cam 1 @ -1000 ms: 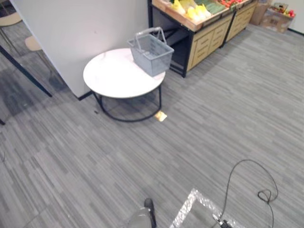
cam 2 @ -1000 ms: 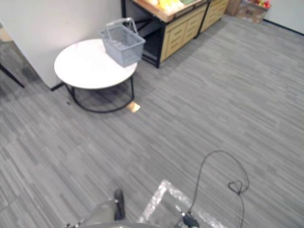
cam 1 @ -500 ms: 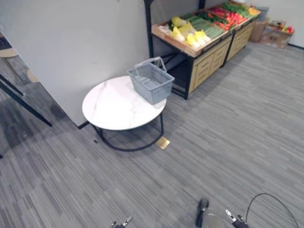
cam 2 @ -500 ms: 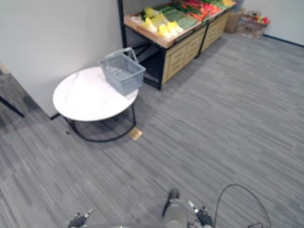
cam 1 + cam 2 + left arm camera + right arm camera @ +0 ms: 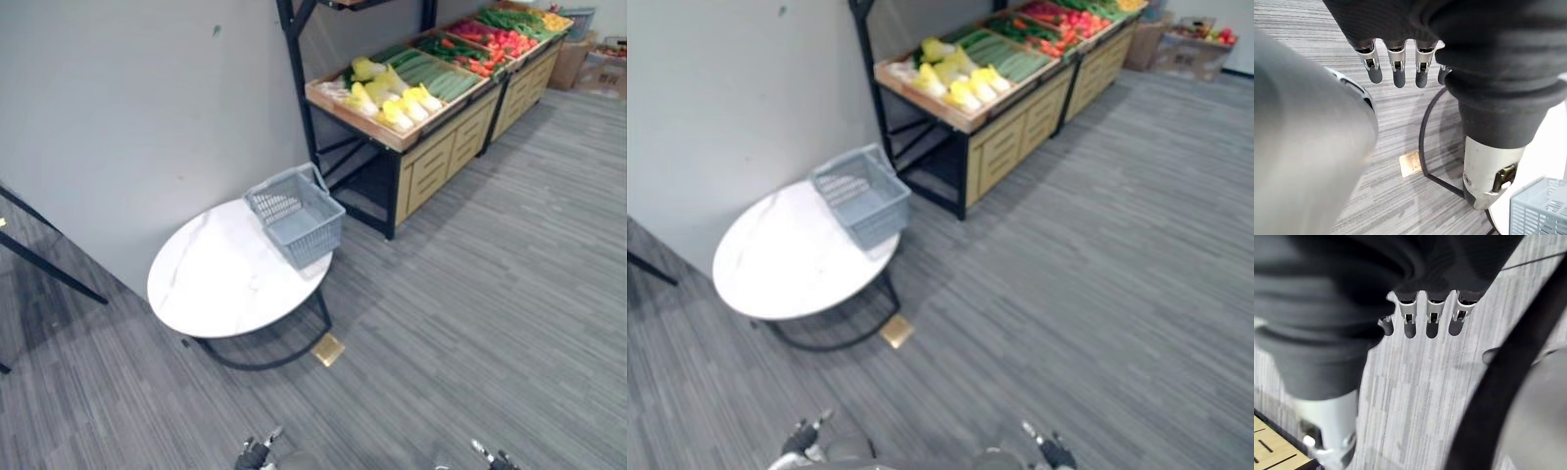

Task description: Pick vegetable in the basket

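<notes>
A grey plastic basket (image 5: 294, 213) stands with nothing inside on the far right part of a round white table (image 5: 220, 289). Beyond it is a wooden produce stand (image 5: 431, 157) with yellow vegetables (image 5: 392, 98), green ones (image 5: 436, 76) and red ones (image 5: 485, 37). My left hand (image 5: 1396, 73) hangs over the carpet with relaxed fingers and holds nothing; a basket corner (image 5: 1542, 210) shows past it. My right hand (image 5: 1431, 323) also hangs open over the floor, far from the stand.
A grey wall (image 5: 147, 108) rises behind the table, with a black shelf post (image 5: 299, 88) at its end. A brass floor plate (image 5: 328, 349) lies by the table's black ring frame (image 5: 1425, 142). Cardboard boxes (image 5: 1200, 39) sit far right. Dark table legs (image 5: 49, 266) stand at left.
The whole picture has shifted: the camera has come nearer and looks higher, so more of the produce stand shows. Table, basket and vegetables stay where they were.
</notes>
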Robot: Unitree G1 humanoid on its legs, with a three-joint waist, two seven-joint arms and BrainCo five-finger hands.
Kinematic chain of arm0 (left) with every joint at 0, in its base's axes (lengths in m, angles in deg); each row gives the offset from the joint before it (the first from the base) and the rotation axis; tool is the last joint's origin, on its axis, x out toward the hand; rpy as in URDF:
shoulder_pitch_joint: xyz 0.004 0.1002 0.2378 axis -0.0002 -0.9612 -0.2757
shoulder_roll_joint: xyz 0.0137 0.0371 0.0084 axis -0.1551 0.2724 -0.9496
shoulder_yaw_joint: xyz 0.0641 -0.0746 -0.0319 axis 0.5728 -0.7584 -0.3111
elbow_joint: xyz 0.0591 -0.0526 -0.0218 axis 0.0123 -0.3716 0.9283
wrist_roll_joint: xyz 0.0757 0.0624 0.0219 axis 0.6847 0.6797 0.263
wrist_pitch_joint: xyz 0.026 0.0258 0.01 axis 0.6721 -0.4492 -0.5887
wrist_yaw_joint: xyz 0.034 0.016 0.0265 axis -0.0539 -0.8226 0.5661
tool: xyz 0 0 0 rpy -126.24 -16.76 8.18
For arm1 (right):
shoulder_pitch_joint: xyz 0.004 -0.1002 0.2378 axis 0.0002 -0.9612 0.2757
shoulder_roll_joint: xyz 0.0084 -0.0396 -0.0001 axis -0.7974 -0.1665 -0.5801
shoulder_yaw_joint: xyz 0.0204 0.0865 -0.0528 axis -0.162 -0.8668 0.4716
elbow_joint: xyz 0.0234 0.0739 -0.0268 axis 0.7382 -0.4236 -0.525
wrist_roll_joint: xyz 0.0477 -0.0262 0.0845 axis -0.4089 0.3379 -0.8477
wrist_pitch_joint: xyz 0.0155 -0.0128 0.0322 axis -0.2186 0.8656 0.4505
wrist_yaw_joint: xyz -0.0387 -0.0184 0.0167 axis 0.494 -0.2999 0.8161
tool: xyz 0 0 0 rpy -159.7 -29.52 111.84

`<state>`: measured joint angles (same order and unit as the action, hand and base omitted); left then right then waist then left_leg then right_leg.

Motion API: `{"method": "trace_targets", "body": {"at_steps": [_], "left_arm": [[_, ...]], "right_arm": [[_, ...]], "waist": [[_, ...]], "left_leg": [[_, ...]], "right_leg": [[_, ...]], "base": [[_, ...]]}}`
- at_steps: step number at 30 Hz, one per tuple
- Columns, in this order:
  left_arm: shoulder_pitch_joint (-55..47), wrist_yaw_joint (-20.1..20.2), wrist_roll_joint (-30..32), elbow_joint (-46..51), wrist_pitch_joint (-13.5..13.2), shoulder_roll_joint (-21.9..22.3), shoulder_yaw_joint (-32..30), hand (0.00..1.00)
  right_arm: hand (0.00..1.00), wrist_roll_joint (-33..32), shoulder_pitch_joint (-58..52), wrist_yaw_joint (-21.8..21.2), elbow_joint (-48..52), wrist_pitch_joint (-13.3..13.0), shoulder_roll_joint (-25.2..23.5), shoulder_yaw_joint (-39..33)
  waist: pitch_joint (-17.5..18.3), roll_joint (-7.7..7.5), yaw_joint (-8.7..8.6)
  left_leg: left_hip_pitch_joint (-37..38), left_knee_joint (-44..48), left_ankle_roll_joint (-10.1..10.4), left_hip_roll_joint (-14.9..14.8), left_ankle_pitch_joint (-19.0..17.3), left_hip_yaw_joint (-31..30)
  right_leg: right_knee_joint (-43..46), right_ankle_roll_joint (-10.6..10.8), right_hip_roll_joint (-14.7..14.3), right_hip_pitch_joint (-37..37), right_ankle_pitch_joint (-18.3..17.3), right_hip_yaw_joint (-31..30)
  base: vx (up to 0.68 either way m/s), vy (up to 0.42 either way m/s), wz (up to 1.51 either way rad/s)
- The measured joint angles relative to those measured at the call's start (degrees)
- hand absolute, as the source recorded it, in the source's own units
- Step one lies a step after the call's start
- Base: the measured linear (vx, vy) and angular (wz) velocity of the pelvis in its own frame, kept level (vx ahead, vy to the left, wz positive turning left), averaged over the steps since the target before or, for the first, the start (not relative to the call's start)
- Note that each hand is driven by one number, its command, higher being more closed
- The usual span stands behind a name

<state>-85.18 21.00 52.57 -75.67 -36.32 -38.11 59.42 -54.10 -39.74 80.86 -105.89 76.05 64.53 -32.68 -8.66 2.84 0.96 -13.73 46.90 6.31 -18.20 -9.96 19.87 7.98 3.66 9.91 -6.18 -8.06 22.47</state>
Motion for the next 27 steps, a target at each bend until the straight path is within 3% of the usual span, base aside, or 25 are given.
{"method": "trace_targets", "body": {"at_steps": [1, 3, 4, 5, 6, 8, 11, 13, 15, 17, 18, 19, 20, 21, 22, 23, 25, 26, 27], "left_arm": [[0.10, -0.10, -0.06, 0.24, -0.23, 0.11, 0.31, 0.00], [-0.01, -0.62, -0.06, 0.23, -0.27, 0.61, 0.28, 0.00], [-0.05, -0.67, -0.43, 0.39, -0.27, 0.80, -0.32, 0.00], [-0.11, -0.64, -0.44, 1.35, -0.24, 0.44, -1.30, 0.00], [-0.11, -0.57, -0.35, 2.97, -0.25, -0.02, -2.49, 0.00], [0.37, -0.63, -0.37, 3.56, -0.02, 0.04, -5.88, 0.00], [-0.33, -0.81, 0.54, 2.66, 0.35, -0.21, -6.86, 0.00], [-0.60, -0.87, 0.69, 1.34, 0.51, -1.29, -6.71, 0.00], [-0.91, -1.09, 0.70, -0.20, 0.81, -2.00, -4.76, 0.00], [-2.07, -1.06, 0.82, -1.49, 1.48, -4.76, 1.10, 0.00], [-2.30, -1.06, 0.79, -1.83, 1.65, -5.35, 2.35, 0.00], [-3.14, -1.15, 0.80, -2.38, 1.66, -5.81, 3.14, 0.00], [-3.54, -1.22, 0.82, -2.42, 1.61, -6.08, 4.30, 0.00], [-3.41, -1.18, 0.85, -2.50, 1.61, -6.32, 5.23, 0.00], [-2.81, -1.15, 0.89, -2.76, 1.57, -6.44, 5.95, 0.00], [-1.98, -1.14, 1.00, -2.78, 1.57, -6.22, 6.14, 0.00], [-1.37, -1.20, 1.00, -2.74, 1.53, -5.89, 5.95, 0.00], [-0.93, -1.24, 1.12, -2.72, 1.51, -5.49, 4.97, 0.00], [-0.93, -1.26, 1.14, -2.73, 1.50, -5.23, 4.32, 0.00]], "right_arm": [[0.00, 0.00, 0.39, 0.03, 0.48, 0.01, -0.50, -0.01], [0.00, 0.03, -0.10, 0.02, 1.75, -0.11, -1.52, 0.49], [0.00, 0.11, -0.34, 0.11, 1.75, -0.07, -1.88, 0.80], [0.00, 0.27, -0.61, 0.20, 2.03, -0.04, -3.65, 2.96], [0.00, 0.61, -0.77, -0.04, 2.84, -0.17, -4.98, 5.98], [0.00, 0.64, -0.39, 0.06, 3.38, -0.48, -5.67, 7.36], [0.00, 0.63, -0.33, 0.01, 3.17, -0.49, -6.18, 5.78], [0.00, 0.60, -0.25, 0.00, 2.90, -0.48, -6.54, 4.21], [0.00, 0.63, 0.11, -0.10, 1.10, -0.50, -6.07, 2.80], [0.00, 1.45, -0.32, -0.01, -0.76, -0.32, -4.81, 1.91], [0.00, 1.88, -0.47, -0.02, -0.84, -0.33, -4.65, 2.04], [0.00, 2.05, -0.53, -0.04, -0.05, -0.58, -3.94, 2.54], [0.00, 2.59, -0.78, -0.04, 0.40, -0.53, -3.22, 3.23], [0.00, 2.65, -0.85, -0.03, 0.88, -0.58, -3.07, 3.37], [0.00, 2.68, -0.90, -0.01, 1.07, -0.72, -2.88, 3.37], [0.00, 2.64, -0.80, 0.00, 1.18, -0.71, -2.57, 3.22], [0.00, 2.61, -0.91, 0.05, 1.17, -0.71, -2.61, 2.72], [0.00, 2.58, -1.03, 0.03, 1.12, -0.68, -2.63, 2.55], [0.00, 2.57, -1.06, 0.03, 1.08, -0.67, -2.66, 2.33]], "waist": [[0.00, 0.00, 0.45], [-0.09, 0.32, 0.83], [-0.21, 0.27, 1.32], [0.37, -1.59, 1.48], [0.17, -4.40, 1.57], [-0.11, -5.43, 2.52], [0.50, -5.64, 3.02], [2.09, -5.89, 3.49], [3.21, -5.79, 3.45], [2.22, -5.75, 1.87], [1.93, -5.92, 1.27], [1.85, -6.06, 0.23], [1.75, -6.07, 0.10], [1.72, -6.04, 0.07], [1.77, -5.89, -0.13], [1.65, -5.56, -0.71], [1.66, -5.29, -0.71], [1.56, -5.05, -0.63], [1.50, -4.94, -0.62]], "left_leg": [[-1.30, -9.78, -0.47, 1.71, 0.12, 2.52], [0.11, -32.93, -3.22, 5.99, 7.15, 2.90], [0.44, -34.07, -4.90, 6.50, 11.83, 2.35], [1.11, -34.39, -6.16, 8.72, 10.67, 3.25], [0.57, -32.98, -6.60, 9.71, 8.86, 3.71], [-1.92, -27.96, -7.45, 9.08, 6.56, 4.64], [1.38, -27.71, -10.12, 8.45, 3.44, 12.91], [1.94, -29.23, -9.98, 9.65, 3.19, 12.18], [3.51, -32.30, -9.67, 11.54, 2.64, 10.70], [10.02, -36.65, -8.94, 14.02, 1.48, 8.86], [11.71, -36.76, -8.88, 14.48, 0.97, 7.99], [14.98, -36.91, -9.03, 14.79, 0.16, 7.23], [17.92, -37.41, -8.61, 15.04, -0.42, 6.71], [19.16, -37.94, -8.45, 15.23, -0.59, 6.03], [20.17, -38.56, -8.35, 15.39, -0.68, 4.45], [21.10, -39.64, -8.12, 15.44, -0.54, 1.64], [21.00, -39.96, -7.52, 15.35, -0.63, -1.28], [20.77, -40.03, -6.17, 15.04, -0.76, -4.28], [20.82, -39.95, -5.56, 14.76, -0.92, -5.37]], "right_leg": [[-2.25, 0.52, 0.08, -2.14, 0.16, 0.01], [-4.94, 3.37, 0.03, -6.01, -1.11, 0.43], [-4.88, 4.38, 0.05, -7.01, -1.78, 0.24], [-5.33, 3.66, 1.53, -8.17, -2.25, -0.05], [-5.82, 3.14, 2.33, -8.09, -1.72, -0.48], [-6.78, 3.62, 2.48, -8.27, 1.18, -0.90], [-6.78, 3.78, 2.53, -10.92, 6.93, -3.86], [-4.14, 3.38, 3.09, -9.66, 8.10, -4.63], [8.40, 3.88, 4.84, -4.11, 8.46, -6.72], [35.04, 12.30, 8.45, 5.99, 16.28, -13.95], [41.62, 12.33, 8.67, 8.49, 15.97, -15.19], [50.86, 10.20, 8.87, 12.84, 14.03, -15.73], [55.22, 8.94, 8.75, 16.13, 9.31, -14.71], [55.18, 7.85, 8.82, 17.59, 6.77, -13.56], [52.94, 5.36, 8.88, 19.24, 3.78, -11.38], [43.16, 2.34, 8.81, 20.20, 1.60, -8.36], [28.86, 2.20, 7.83, 19.61, 1.59, -8.50], [14.44, 2.43, 6.79, 18.25, 2.58, -11.18], [10.16, 2.32, 6.44, 17.74, 3.35, -12.97]], "base": [[0.39, 0.161, -0.10], [0.41, 0.198, -0.04], [0.34, 0.173, 0.07], [0.42, 0.168, 0.12], [0.48, 0.152, 0.16], [0.45, 0.146, 0.19], [0.30, 0.153, 0.36], [0.27, 0.122, 0.18], [0.26, 0.135, 0.33], [0.26, 0.122, 0.56], [0.28, 0.082, 0.51], [0.28, 0.047, 0.42], [0.29, 0.033, 0.44], [0.28, -0.013, 0.55], [0.28, -0.074, 0.95], [0.32, -0.148, 1.15], [0.30, -0.233, 1.03], [0.24, -0.222, 0.88], [0.33, -0.313, 0.95]]}}
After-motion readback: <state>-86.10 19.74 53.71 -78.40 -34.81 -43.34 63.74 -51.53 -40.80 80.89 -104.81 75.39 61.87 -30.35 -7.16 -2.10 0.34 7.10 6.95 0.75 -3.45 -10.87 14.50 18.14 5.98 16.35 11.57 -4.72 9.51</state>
